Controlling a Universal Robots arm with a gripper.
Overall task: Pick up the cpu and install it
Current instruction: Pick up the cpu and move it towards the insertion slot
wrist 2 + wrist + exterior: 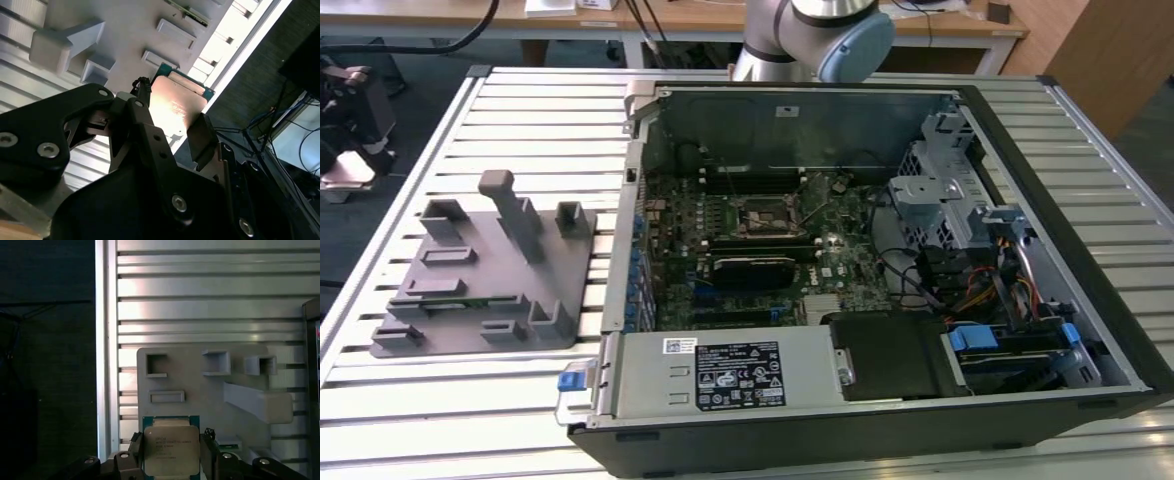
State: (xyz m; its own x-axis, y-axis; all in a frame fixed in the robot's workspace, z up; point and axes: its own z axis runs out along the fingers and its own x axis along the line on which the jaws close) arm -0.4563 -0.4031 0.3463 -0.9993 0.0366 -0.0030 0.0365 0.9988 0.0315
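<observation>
Fingers (pixel 136 454) were clamped on the cpu (pixel 171 450), one on each side edge, with its metal top showing in both wrist views! The chip hung over one edge of the grey tray (pixel 494 290), which sat on the slatted bench (pixel 520 110) at the exterior view's left. Pick-up looked to be the step in hand: chip gripped, install not begun. To the tray's right lay the open computer case (pixel 1087 230), with its socket (pixel 761 215) mid-board. Seating the chip would call for a level carry and a square, correctly turned line-up over that socket. Hard calls: whether the chip was clear of the tray, its hidden underside, the socket's latch too small to read, and the arm (pixel 814 30) cut off at the exterior view's top edge.
</observation>
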